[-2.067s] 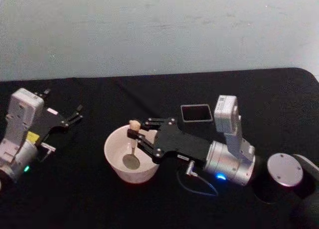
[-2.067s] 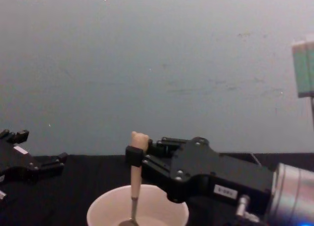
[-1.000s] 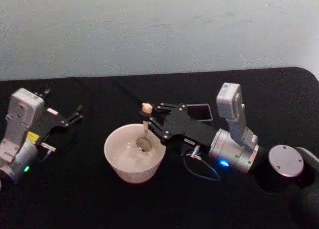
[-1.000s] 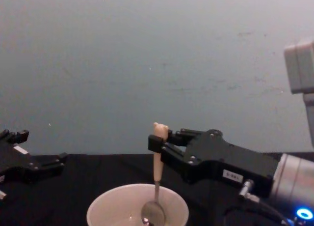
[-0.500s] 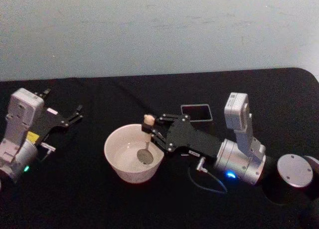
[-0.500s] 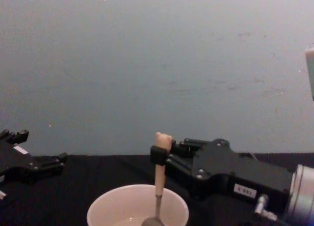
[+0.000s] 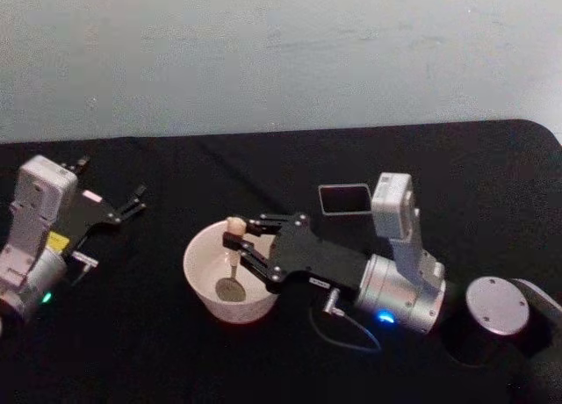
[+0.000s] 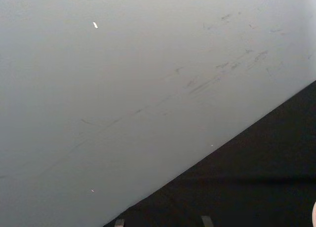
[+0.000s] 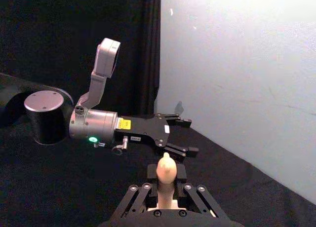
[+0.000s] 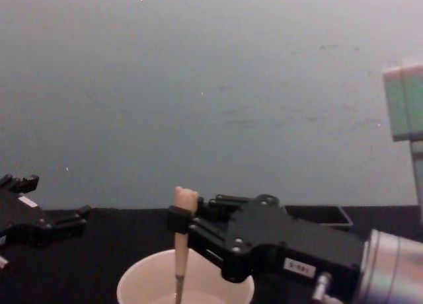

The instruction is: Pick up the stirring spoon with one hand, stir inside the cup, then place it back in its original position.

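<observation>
The cream-white cup [image 7: 204,277] sits at the table's middle, its rim also low in the chest view [image 10: 139,283]. My right gripper [image 7: 234,239] reaches over it from the right, shut on the stirring spoon's beige handle [image 7: 234,226]. The spoon stands upright, its metal bowl [image 7: 230,289] down inside the cup. In the chest view the handle [image 10: 180,251] rises above the rim, pinched at the gripper [image 10: 178,221]. The right wrist view shows the bear-head top [image 9: 165,170] between the fingers. The dark grey square holder [image 7: 345,198] stands behind the right arm. My left gripper [image 7: 136,199] rests open at the far left.
A black cloth covers the table [image 7: 158,351], with a pale wall behind. A grey cable [image 7: 347,329] loops on the cloth in front of the right wrist. The right arm's round silver joint [image 7: 497,306] lies at the near right.
The right gripper has swung the spoon leftward, from the cup's right side to near its middle, after an earlier sweep toward the right rim. The left arm has not moved.
</observation>
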Action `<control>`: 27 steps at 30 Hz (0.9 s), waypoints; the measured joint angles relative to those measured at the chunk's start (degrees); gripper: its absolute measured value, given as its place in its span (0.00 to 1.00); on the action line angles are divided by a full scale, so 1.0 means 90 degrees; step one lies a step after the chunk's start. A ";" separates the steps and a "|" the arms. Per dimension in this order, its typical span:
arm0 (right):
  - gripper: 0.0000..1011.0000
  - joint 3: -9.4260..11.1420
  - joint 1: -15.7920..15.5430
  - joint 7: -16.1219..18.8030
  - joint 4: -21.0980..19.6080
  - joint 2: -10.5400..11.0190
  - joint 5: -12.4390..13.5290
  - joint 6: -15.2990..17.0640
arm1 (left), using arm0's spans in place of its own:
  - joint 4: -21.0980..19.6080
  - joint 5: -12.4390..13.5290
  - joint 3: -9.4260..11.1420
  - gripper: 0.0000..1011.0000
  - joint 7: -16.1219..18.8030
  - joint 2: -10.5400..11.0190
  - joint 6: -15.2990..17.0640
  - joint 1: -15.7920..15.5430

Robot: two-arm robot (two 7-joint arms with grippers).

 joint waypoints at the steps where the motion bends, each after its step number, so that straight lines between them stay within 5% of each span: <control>1: 0.21 -0.0011 0.0023 -0.0008 0.0034 -0.0027 -0.0013 0.0000 | 0.0000 0.0000 0.0000 0.99 0.0000 0.0000 0.0000 0.0000; 15: 0.21 -0.0018 0.0496 -0.0294 0.0744 -0.0484 -0.0238 -0.0123 | 0.0000 0.0000 0.0000 0.99 0.0000 0.0000 0.0000 0.0000; 27: 0.21 0.0163 0.0590 -0.0436 0.0956 -0.0478 -0.0368 -0.0175 | 0.0000 0.0000 0.0000 0.99 0.0000 0.0000 0.0000 0.0000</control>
